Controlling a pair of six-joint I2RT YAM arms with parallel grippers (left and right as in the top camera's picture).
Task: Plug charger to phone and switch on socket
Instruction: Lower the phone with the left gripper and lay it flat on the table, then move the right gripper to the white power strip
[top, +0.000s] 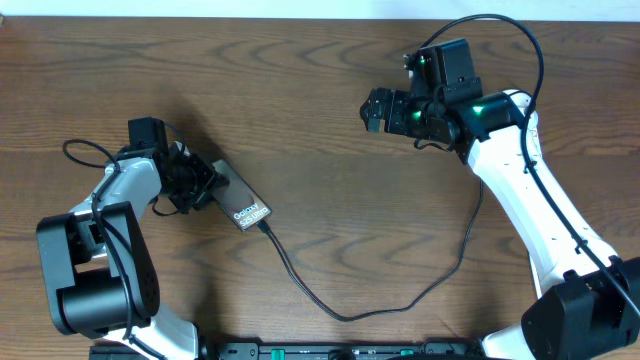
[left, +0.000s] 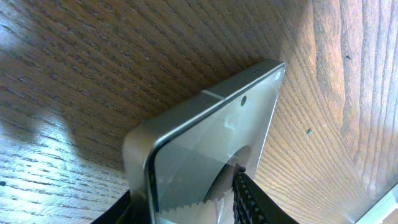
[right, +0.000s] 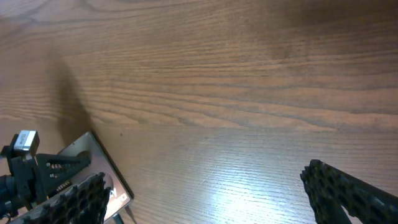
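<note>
Phone (top: 245, 205) lay on the counter (top: 320, 60), left of middle, its upper-left end between the jaws of the left gripper (top: 205, 178); whether they pinched it or merely flanked it could not be told. The charger (top: 300, 285) met its lower-right end, though the plug's seating was too small to judge. A gripper backing off askew could drag the phone and work that plug loose. The right gripper (top: 371, 110) hung wide apart and empty, well away. The socket was out of view, and the charger's far end was lost by the right arm.
</note>
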